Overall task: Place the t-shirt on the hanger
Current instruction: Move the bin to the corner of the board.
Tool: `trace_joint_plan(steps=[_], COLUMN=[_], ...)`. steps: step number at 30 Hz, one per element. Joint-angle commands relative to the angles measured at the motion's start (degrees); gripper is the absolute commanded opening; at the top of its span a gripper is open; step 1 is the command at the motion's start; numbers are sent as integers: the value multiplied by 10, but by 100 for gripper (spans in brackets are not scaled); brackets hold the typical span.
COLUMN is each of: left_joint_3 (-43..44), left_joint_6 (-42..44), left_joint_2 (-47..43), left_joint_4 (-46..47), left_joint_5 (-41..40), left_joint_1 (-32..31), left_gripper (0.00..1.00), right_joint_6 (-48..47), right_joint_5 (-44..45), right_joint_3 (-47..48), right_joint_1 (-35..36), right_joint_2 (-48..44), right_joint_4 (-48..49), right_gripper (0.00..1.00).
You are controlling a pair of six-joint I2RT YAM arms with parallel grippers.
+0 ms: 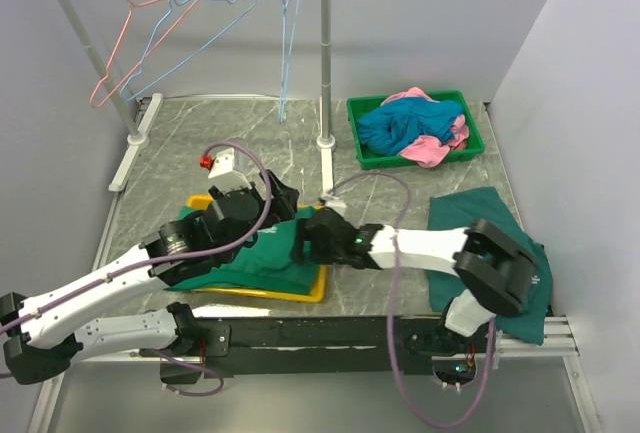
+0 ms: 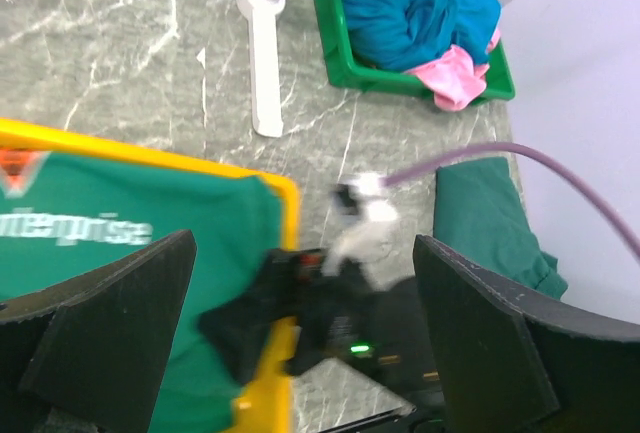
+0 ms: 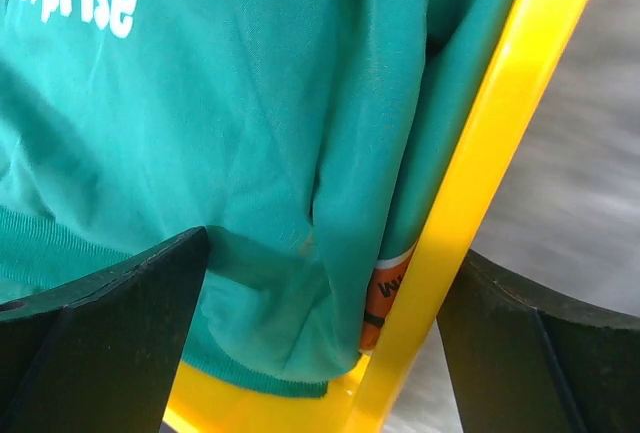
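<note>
Over soft green cloth (image 3: pixel 250 103) in a yellow tray (image 3: pixel 500 153), left gripper (image 2: pixel 300 293) and right gripper (image 3: pixel 320 333) gape.

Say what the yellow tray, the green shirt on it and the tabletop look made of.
Yellow tray: likely plastic, with a smooth, slightly glossy rim.
Green shirt: knit cloth, matte, with soft folds and white print.
Tabletop: grey marble-look with white veins; real stone or laminate cannot be told.

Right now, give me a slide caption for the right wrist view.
Open right claw poised over a green printed shirt bunched against the yellow tray rim.
</note>
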Motion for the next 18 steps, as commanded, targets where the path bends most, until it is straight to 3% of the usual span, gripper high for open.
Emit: trace_joint_plan(steps=[1, 14, 18], left_joint_3=[32, 49, 49], left_joint_6=[17, 14, 9], left_joint_2=[-21, -76, -85], left_joint_4=[-29, -72, -83], left_joint_5=[-2, -38, -42], left_joint_1=[7, 13, 14], left_gripper=[96, 96, 96], right_joint_6=[5, 6, 13], right_joint_5=[-8, -60, -67], right_joint_3=[102, 428, 471], right_joint_1=[33, 85, 99], right_joint_2=[71, 306, 337], right_joint_4=[44, 15, 21], right_gripper=[95, 94, 95])
